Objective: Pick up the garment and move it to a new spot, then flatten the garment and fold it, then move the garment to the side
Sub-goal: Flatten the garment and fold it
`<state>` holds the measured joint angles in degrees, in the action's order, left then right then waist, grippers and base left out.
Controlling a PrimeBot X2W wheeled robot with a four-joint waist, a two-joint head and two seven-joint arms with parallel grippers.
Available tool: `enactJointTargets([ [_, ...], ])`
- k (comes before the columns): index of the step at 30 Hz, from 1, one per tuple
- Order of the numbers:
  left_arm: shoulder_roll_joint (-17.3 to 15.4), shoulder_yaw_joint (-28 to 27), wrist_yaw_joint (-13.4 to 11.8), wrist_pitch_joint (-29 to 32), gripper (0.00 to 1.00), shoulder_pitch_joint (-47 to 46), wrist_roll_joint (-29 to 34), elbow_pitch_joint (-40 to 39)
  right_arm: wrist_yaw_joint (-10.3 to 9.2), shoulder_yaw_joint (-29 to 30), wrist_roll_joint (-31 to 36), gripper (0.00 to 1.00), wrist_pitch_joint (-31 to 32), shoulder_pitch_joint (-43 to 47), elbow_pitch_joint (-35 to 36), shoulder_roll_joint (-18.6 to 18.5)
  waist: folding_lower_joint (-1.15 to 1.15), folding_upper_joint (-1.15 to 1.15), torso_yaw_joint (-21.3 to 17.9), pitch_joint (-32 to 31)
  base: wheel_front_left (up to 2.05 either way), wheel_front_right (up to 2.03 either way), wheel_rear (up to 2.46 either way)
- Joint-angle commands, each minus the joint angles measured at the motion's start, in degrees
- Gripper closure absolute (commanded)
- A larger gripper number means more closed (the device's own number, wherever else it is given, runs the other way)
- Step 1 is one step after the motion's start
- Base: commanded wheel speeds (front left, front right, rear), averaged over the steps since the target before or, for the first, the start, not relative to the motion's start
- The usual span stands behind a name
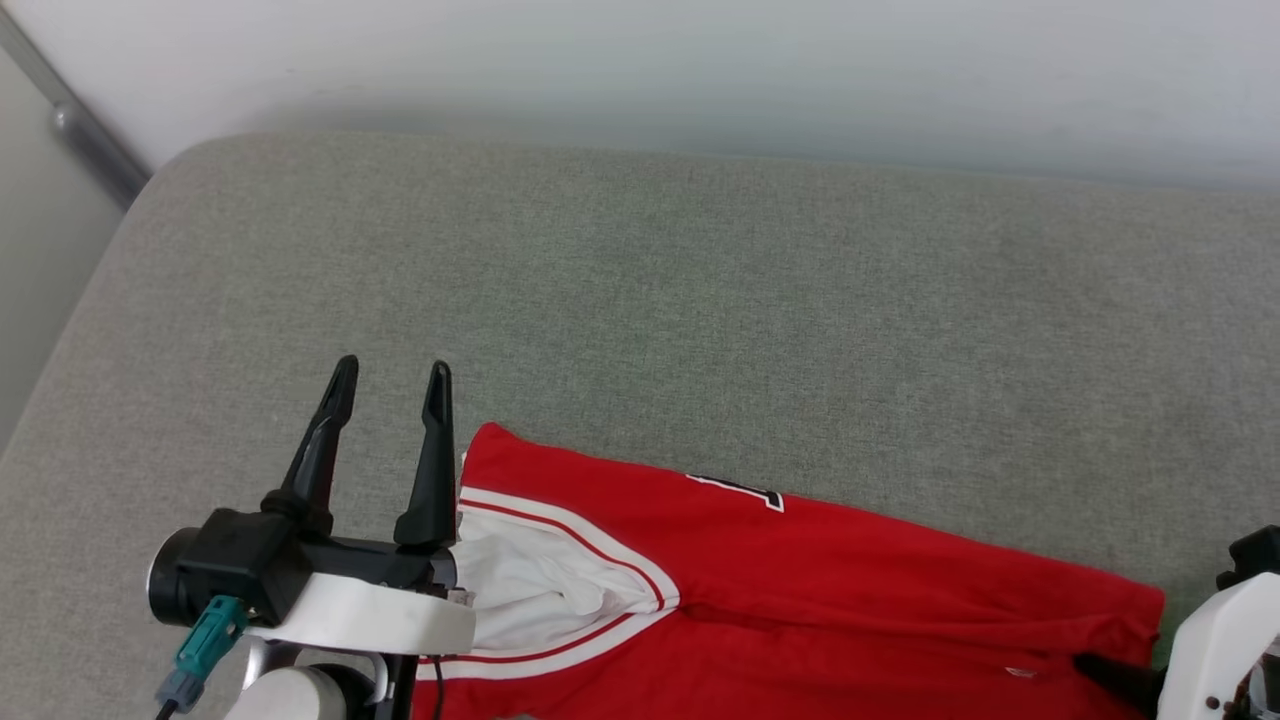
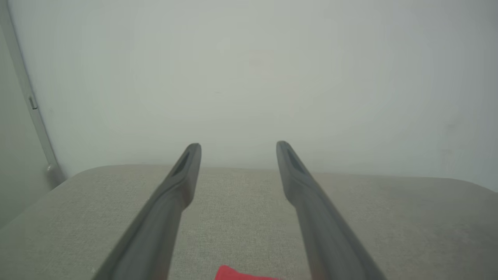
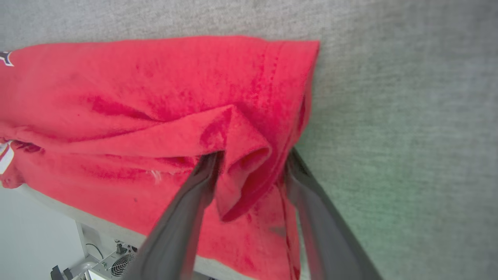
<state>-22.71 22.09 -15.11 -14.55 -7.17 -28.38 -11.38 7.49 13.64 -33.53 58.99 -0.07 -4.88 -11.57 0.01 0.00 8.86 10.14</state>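
Grey fabric worktop (image 1: 640,280) under a pale wall (image 1: 700,60), with the garment (image 1: 800,590) lying in a long band along my near edge. I judge the folding step is in hand. My right claw (image 3: 253,155) stands wide, straddling a raised fold at the hem corner, not clamped. My left claw (image 1: 392,372) is spread and empty beside the white sleeve (image 1: 530,590). Next, the right must pinch that fold.
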Motion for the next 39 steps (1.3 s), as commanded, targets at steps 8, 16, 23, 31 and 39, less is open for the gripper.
enactJointTargets([
  [8,-0.6,0.8,-0.4,1.1,0.0,1.5,0.0,1.8,0.0,-3.8,-2.8,1.0,-3.4,-0.8,-0.9,-2.5,-0.01,0.0,-1.8,-4.1,0.0,0.0,0.0],
  [16,-1.5,1.2,-1.3,2.5,0.0,3.6,0.3,1.9,-0.01,-4.0,-3.2,1.0,-6.3,-1.2,-0.9,-6.0,-0.01,0.0,-4.0,-7.7,0.0,0.0,0.0],
  [23,-2.1,0.9,-2.3,3.0,0.0,4.5,0.4,0.9,-0.01,3.0,-1.2,1.0,-7.4,-1.8,-2.5,-8.6,-0.01,0.0,-6.0,-7.8,0.0,0.0,0.0],
  [31,-1.8,1.1,-2.2,2.4,0.0,3.6,0.4,0.9,0.0,13.3,-1.3,1.0,-3.8,-4.0,-2.4,-6.4,-0.01,0.0,-7.0,-7.2,0.0,0.0,0.0],
  [39,-1.4,1.6,-2.2,2.2,0.0,3.5,0.2,1.6,0.0,17.0,-9.5,1.0,13.3,-7.1,0.4,6.0,-0.01,0.0,-7.0,-7.8,0.0,0.0,0.0],
])
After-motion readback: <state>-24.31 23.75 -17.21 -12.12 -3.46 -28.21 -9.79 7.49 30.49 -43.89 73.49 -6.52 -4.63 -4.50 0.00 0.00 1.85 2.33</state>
